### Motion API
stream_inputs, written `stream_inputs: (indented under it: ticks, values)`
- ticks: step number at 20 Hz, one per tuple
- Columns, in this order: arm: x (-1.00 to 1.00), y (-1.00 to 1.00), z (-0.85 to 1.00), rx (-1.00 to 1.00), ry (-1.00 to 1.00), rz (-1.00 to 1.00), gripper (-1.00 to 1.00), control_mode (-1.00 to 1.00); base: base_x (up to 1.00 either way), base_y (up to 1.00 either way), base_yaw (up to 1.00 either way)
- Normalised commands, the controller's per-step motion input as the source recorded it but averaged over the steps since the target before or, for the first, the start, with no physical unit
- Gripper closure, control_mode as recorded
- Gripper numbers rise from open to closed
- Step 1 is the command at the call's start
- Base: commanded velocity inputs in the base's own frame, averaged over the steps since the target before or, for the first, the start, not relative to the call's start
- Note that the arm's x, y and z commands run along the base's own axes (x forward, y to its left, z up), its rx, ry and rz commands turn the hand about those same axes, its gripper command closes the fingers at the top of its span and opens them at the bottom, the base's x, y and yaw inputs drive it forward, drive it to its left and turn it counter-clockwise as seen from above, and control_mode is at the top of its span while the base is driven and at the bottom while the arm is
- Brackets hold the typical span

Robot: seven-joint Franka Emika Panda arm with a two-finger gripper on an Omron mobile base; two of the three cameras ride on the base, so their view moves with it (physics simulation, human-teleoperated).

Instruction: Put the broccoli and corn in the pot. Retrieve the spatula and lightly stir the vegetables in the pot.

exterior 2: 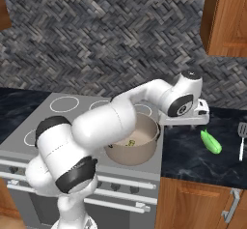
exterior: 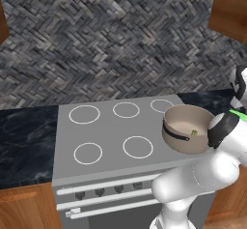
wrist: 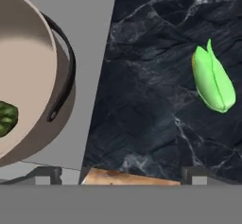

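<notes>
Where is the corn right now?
The corn lies on the dark counter right of the stove, between the pot and the spatula.

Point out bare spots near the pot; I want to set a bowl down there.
Free: the dark counter strip between the pot and the corn, and the stove top left of the pot, with its unused burner rings. Crowded: the counter's right end, where the corn and the spatula lie close together.

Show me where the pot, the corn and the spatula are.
pot (exterior 2: 144, 153): right base view, on its outer wall.
corn (wrist: 215, 83): hand view, on the middle of its green husk.
spatula (exterior 2: 242, 129): right base view, on its blade.
</notes>
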Motion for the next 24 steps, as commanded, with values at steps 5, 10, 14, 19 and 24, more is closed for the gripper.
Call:
stream_inputs:
  ticks: [5, 10, 14, 19, 24]
  values:
    - [0.1, -0.41, -0.25, -0.07, 0.0, 0.14, -1.0, -1.0, 0.0, 0.0, 0.0]
    - [0.18, -0.2, -0.22, -0.17, 0.02, 0.06, -1.0, -1.0, 0.0, 0.0, 0.0]
    - [0.19, -0.15, -0.19, -0.02, 0.09, 0.0, -1.0, -1.0, 0.0, 0.0, 0.0]
    - [0.07, -0.13, -0.18, 0.0, 0.0, 0.0, -1.0, -1.0, 0.0, 0.0, 0.0]
    - [0.25, -0.16, -0.14, 0.0, 0.0, 0.0, -1.0, -1.0, 0.0, 0.0, 0.0]
